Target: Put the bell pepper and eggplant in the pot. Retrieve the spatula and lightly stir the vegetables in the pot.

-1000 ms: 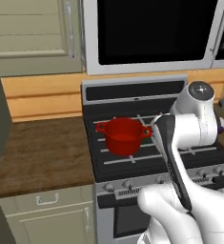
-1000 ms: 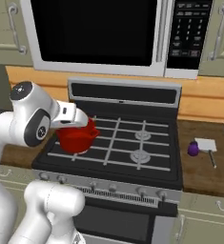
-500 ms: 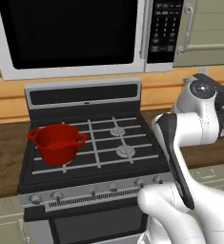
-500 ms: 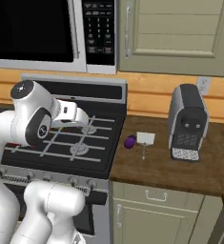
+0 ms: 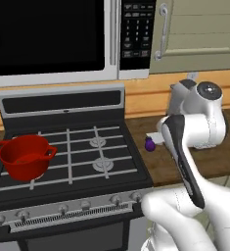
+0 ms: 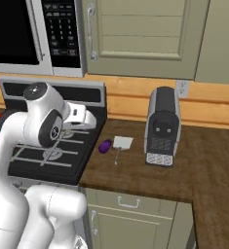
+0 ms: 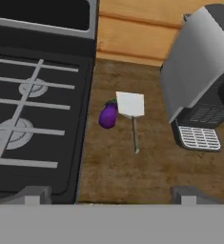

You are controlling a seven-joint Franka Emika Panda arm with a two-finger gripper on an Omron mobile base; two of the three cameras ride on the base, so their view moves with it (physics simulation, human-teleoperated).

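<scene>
The small purple eggplant lies on the wooden counter just right of the stove, touching the left edge of the spatula's pale blade. The spatula's thin handle runs toward me. Both show from the right base view too, eggplant and spatula, and the eggplant shows beside my arm in the left base view. My gripper hovers above the counter short of them, open, with nothing between its fingers. The red pot stands on the stove's front left burner. The bell pepper is out of view.
A grey coffee machine stands on the counter right of the spatula, against the wooden backsplash. The black stove has raised grates. A microwave and cabinets hang above. Bare counter stretches to the right.
The base has driven to the right, so the whole scene has slid left. The pot now sits at the far left, and the eggplant and spatula are near the gripper. The gripper stays open.
</scene>
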